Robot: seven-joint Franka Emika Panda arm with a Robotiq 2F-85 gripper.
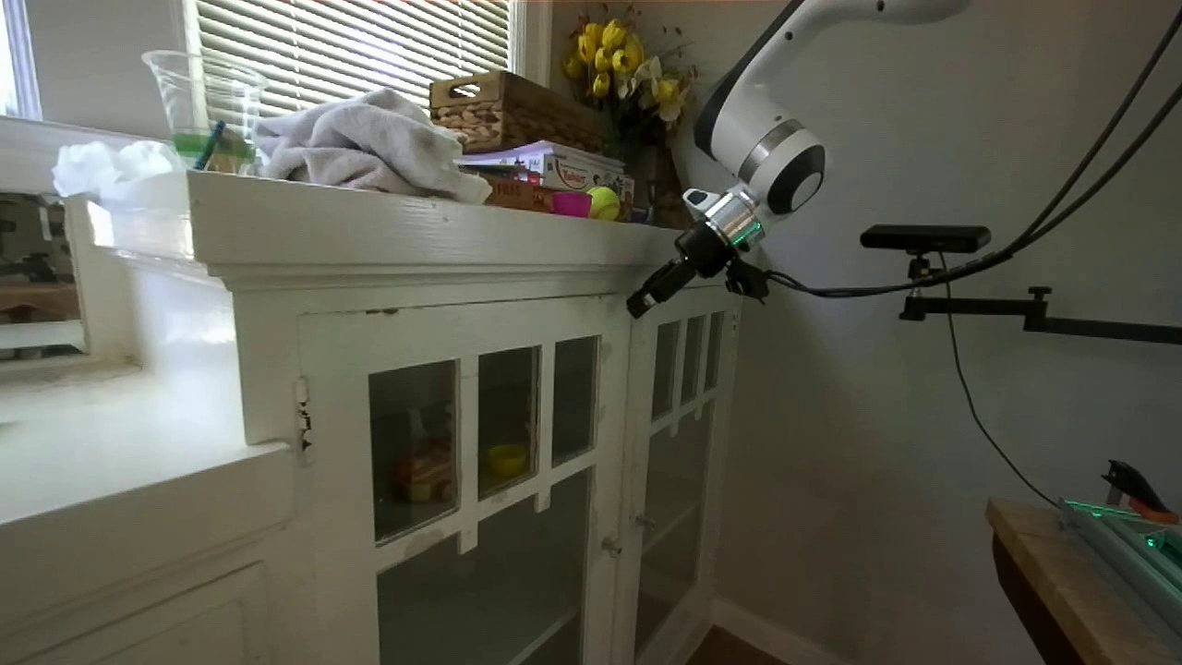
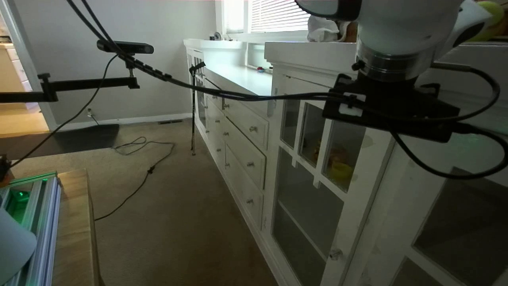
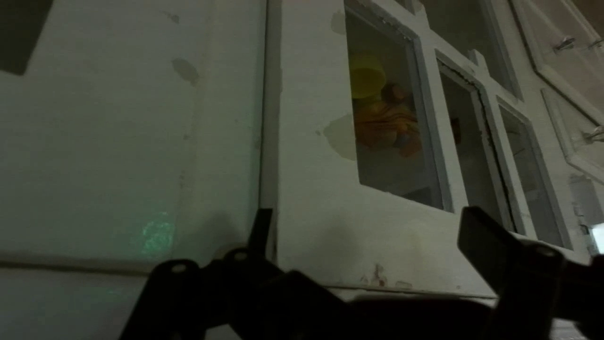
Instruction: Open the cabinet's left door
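The left door (image 1: 503, 501) looks closed; its knob (image 1: 611, 546) comes first

We find the left door beside its glazed neighbour, the right door (image 1: 681, 406), in both exterior views. The knob sits well down the inner edge, just beside the right door's knob (image 1: 644, 523), so we should line up with care and catch only the left one. The gripper (image 3: 368, 219) is near the tops of both doors, where they meet, and well above the knobs, its jaws spread with nothing between; whether it touches we cannot tell. We would draw back a little, descend with the jaws parted, straddle the knob squarely, then squeeze. The hinge (image 1: 303, 416) on the outer edge calls for a pull along an arc, not a straight tug. We would also give the cables (image 2: 222, 92) enough slack.
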